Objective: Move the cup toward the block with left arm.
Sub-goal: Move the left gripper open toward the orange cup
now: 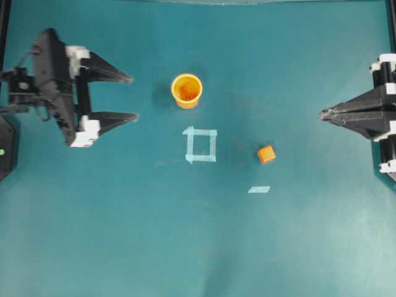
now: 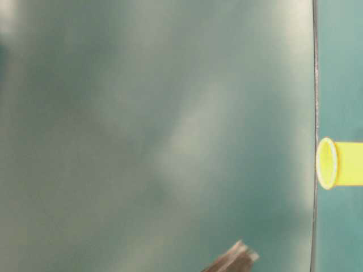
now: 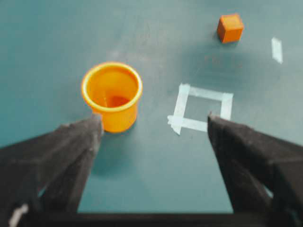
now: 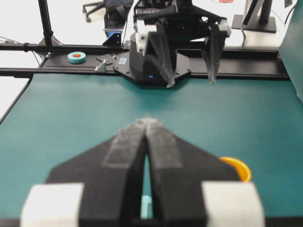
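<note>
Overhead exterior view gives me the clearest layout: the left gripper [image 1: 133, 97] sits at the left edge of the frame with its two black fingers spread wide apart and nothing between them, well short of the cup [image 1: 187, 90]. I see the cup standing upright on the teal desk [image 1: 124, 235], slightly left of centre in the upper half of the frame. Just below and to the right of it lies a pale tape square [image 1: 201, 145], and the block [image 1: 266, 153] rests on the desk further right, level with the lower part of that square and well apart from the cup. A short tape strip [image 1: 259, 189] lies just below the block. At the right edge the right gripper [image 1: 323, 113] points toward the middle with its fingers pressed together, holding nothing. From the left wrist camera I look out between the two spread fingers: the cup [image 3: 112, 96] is at centre left, just beyond the left-hand finger [image 3: 71, 146], the tape square [image 3: 201, 109] sits to the right of it, and the block [image 3: 230, 28] is small in the upper right. The table-level view is mostly blur; the cup [image 2: 340, 164] shows at the right edge and the tip of the left gripper at the bottom.
</note>
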`<move>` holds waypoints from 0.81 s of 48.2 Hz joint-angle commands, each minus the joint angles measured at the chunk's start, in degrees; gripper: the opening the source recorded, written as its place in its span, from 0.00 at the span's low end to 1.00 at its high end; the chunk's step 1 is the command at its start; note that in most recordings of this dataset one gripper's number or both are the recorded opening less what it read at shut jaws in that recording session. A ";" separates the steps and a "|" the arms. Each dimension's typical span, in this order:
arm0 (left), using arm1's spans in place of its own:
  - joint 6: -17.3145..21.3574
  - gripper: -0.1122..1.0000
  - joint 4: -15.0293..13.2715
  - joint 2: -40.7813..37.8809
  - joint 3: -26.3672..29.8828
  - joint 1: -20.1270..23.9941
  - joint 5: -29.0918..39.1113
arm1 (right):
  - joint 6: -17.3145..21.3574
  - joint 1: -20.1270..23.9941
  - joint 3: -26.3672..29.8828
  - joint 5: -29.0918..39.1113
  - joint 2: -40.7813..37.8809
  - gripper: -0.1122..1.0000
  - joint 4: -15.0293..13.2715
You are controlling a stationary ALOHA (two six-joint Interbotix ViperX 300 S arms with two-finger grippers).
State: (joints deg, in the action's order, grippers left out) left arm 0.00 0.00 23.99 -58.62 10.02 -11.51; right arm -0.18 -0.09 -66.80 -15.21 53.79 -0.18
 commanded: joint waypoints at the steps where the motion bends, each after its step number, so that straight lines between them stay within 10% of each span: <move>1: 0.09 0.89 0.18 -3.34 2.64 0.53 -2.72 | -0.09 -0.09 1.49 0.09 -0.53 0.10 0.00; 39: -0.97 0.89 0.18 -30.59 10.46 5.80 -10.72 | 0.00 -0.09 1.49 0.62 -1.05 0.10 -0.18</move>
State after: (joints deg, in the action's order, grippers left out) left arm -1.05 0.00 -5.45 -50.71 15.64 -21.53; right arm -0.09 -0.09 -66.80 -14.41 52.82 -0.26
